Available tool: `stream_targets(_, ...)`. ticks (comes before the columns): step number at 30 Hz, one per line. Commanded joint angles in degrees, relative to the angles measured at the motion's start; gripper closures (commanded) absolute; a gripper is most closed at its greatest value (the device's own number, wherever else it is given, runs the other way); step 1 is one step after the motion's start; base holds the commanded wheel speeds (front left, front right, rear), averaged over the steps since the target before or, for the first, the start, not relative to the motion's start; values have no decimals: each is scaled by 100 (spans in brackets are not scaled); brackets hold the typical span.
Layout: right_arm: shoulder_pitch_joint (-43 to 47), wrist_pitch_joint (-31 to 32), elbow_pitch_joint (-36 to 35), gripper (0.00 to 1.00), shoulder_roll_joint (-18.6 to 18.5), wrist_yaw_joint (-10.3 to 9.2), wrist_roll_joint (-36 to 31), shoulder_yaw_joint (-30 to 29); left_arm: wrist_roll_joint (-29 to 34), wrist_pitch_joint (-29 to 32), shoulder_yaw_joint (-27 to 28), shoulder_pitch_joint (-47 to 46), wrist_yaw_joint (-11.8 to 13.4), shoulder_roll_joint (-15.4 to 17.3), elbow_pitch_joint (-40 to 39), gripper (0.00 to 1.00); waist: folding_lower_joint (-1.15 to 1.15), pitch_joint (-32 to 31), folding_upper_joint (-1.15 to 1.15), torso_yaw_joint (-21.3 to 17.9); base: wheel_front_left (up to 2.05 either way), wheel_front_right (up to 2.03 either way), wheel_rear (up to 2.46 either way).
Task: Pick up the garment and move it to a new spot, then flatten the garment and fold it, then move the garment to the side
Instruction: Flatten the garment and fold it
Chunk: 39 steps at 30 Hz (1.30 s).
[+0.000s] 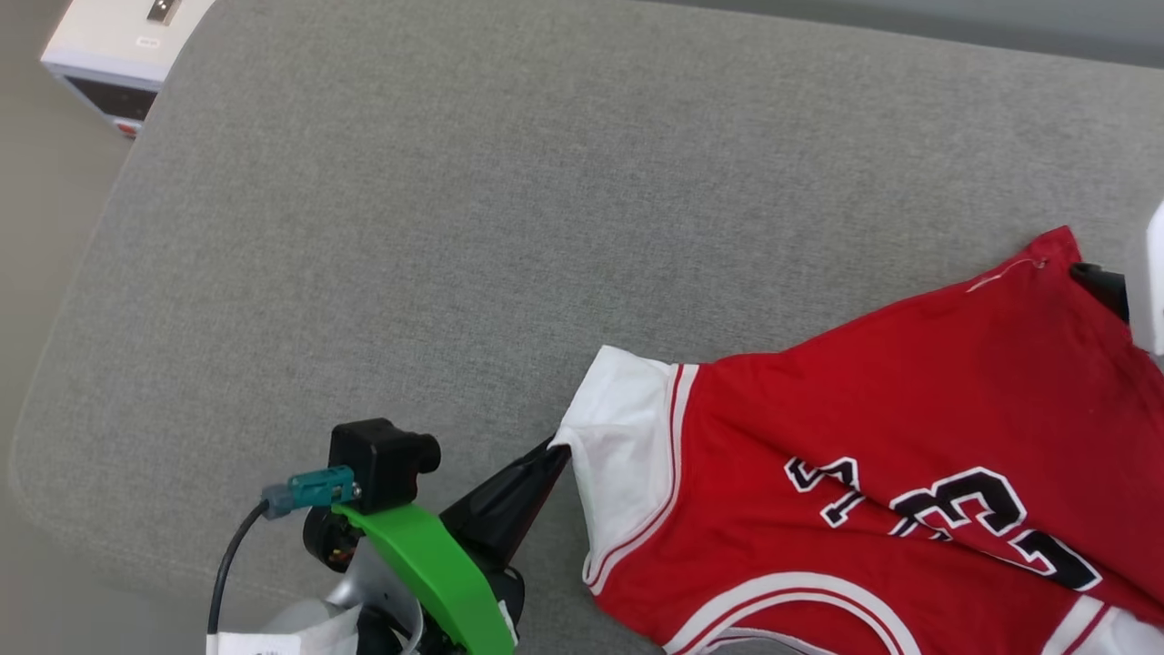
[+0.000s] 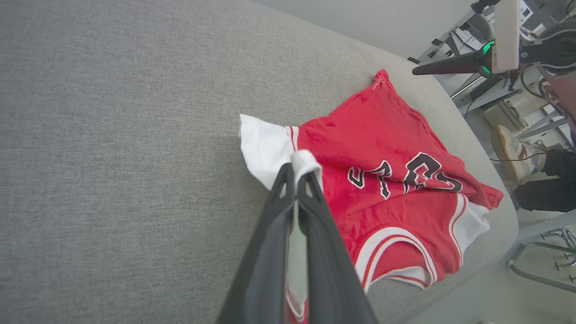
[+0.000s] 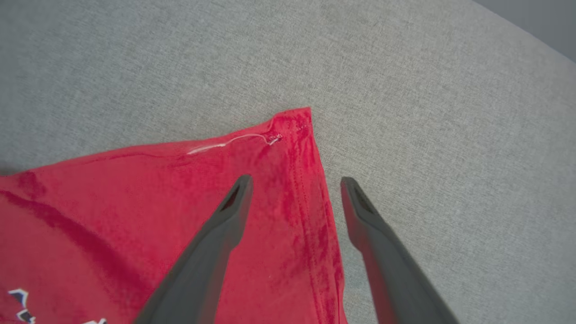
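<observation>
Cushion: the grey cushion (image 1: 455,227) gives you a broad, bare stretch to the left of the shirt and beyond it. That is the room you have for spreading.

Garment: the garment (image 1: 909,391) lies print side up on the near right part of the cushion. It runs slantwise and is partly spread, with folds across its middle. You look to be in the flattening step.

Print: the black print (image 1: 955,514) is buckled by a ridge of cloth. Judge your flattening by whether those letters come to lie level.

Sleeve: the white sleeve (image 1: 618,455) is the shirt's leftmost part, with its edge bunched.

Left gripper: the left gripper (image 2: 294,168) is clamped tight on the sleeve's edge. Keep that hold as your anchor and draw gently left, low over the cushion, so the cloth slides rather than lifts.

Right gripper: the right gripper (image 3: 295,181) is spread wide and holds nothing. One finger (image 3: 211,252) hangs over red cloth and the other over bare cushion, straddling the side edge.

Hem corner: the hem corner (image 3: 292,121) lies flat just ahead of those tips. If you take hold again, pinch near it and pull away from the left hold.

Thread: a loose white thread (image 3: 225,143) trails beside the corner, so keep your tips off it.
</observation>
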Motion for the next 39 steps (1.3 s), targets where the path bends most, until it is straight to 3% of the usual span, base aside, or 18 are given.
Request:
stream_targets(1, -122, 40, 124, 0, -38, -4, -89, 29, 71, -21, -1, -136, -45, -38, 9, 100, 0, 376, 0, 363, 0, 0, 0)
stream_targets(7, -468, 102, 684, 0, -204, -4, -275, 224, 84, -118, -43, -336, -170, -197, 115, 100, 0, 717, 0, 636, 0, 0, 0)
stream_targets(15, -298, 136, 946, 0, -309, -4, -187, 672, 62, -188, -57, -418, -246, -272, 289, 100, 0, 776, 0, 735, 0, 0, 0)
stream_targets(16, -267, 152, 975, 26, -317, -4, -160, 721, 57, -192, -54, -424, -250, -273, 302, 100, 0, 769, 0, 738, 0, 0, 0)
stream_targets(17, -230, 163, 1004, 82, -324, -4, -133, 770, 52, -196, -49, -428, -252, -270, 315, 100, 0, 760, 0, 738, 0, 0, 0)
stream_targets(18, -200, 157, 1029, 100, -331, -4, -109, 809, 50, -199, -43, -431, -251, -265, 327, 100, 0, 751, 0, 737, 0, 0, 0)
stream_targets(21, -139, 40, 1085, 100, -323, -4, -34, 863, 72, -213, -28, -442, -231, -248, 363, 100, 0, 706, 0, 725, 0, 0, 0)
stream_targets(32, -384, -1724, 1349, 100, -65, -4, 111, 1033, 32, -308, 217, -293, -20, -38, 476, 100, 0, -43, 0, 294, 0, 0, 0)
stream_targets(39, -474, -2681, 1394, 100, -68, -4, 291, 1224, 33, -543, 629, -193, 262, 161, 408, 100, 0, -616, 0, -108, 0, 0, 0)
